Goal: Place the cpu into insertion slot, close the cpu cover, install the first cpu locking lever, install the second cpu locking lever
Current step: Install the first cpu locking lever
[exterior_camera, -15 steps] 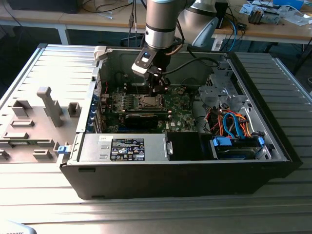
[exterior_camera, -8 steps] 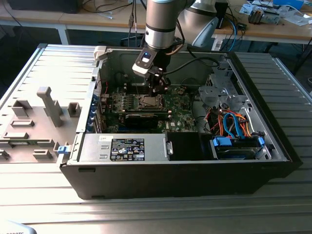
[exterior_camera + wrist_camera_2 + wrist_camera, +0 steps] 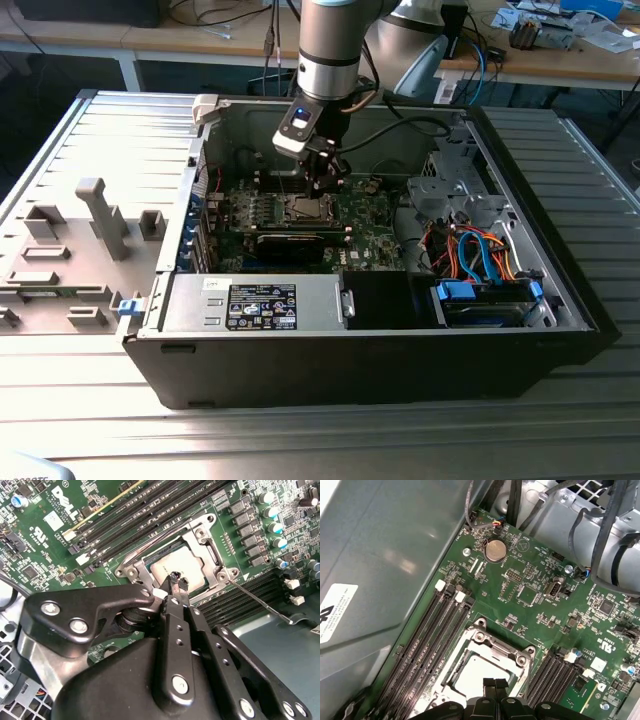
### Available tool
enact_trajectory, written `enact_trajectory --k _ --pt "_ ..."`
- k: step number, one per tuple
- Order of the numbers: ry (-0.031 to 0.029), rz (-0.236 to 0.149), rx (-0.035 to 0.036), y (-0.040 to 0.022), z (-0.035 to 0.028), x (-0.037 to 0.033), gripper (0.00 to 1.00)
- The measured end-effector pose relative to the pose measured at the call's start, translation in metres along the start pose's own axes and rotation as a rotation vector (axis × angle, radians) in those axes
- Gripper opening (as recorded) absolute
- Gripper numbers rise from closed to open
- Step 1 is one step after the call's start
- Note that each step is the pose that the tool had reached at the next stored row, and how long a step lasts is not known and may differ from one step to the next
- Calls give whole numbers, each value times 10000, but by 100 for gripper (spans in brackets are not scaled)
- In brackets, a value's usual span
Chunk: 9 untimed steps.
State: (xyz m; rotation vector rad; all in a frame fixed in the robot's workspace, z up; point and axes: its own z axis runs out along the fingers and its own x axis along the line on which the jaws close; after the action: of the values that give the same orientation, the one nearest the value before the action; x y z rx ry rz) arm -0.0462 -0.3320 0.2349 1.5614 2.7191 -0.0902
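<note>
The black two-finger gripper (image 3: 177, 580) has its tips pressed together, with nothing that I can see between them; they hang just over one edge of the small flat square cpu with the silver-grey face (image 3: 184, 561); I cannot tell if they touch it. The cpu lies flat in the small dark square insertion slot with the silver rim (image 3: 306, 208); the thin square silver metal cpu cover with the window hole (image 3: 131, 570) looks laid down around it, so the chip seems to be in and the lid seems shut. I think the work now is on the locks; a thin silver wire lever (image 3: 260, 605) sticks out from the cover's corner, loose and not tucked in. To do this well, push on the wire and not on the chip's face; go slow and steady; the tips are thin, so they could slip off.

Long black memory slots (image 3: 425, 645) run on both sides of the slot; the loose lever lies across some of them, so a slip could scrape them. Small round cans with blue tops (image 3: 272, 512) stand near on the green circuit board (image 3: 540, 610); farther off is a round silver coin battery (image 3: 495, 550); then the grey metal case wall (image 3: 380, 555); orange and blue cables (image 3: 480, 245) and a black labelled power box (image 3: 262, 305) sit well apart from the slot.
</note>
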Motion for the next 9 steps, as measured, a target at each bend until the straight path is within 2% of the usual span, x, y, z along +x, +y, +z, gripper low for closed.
enact_trajectory --k 9 --pt "-12 -254 -9 0 1 0 11"
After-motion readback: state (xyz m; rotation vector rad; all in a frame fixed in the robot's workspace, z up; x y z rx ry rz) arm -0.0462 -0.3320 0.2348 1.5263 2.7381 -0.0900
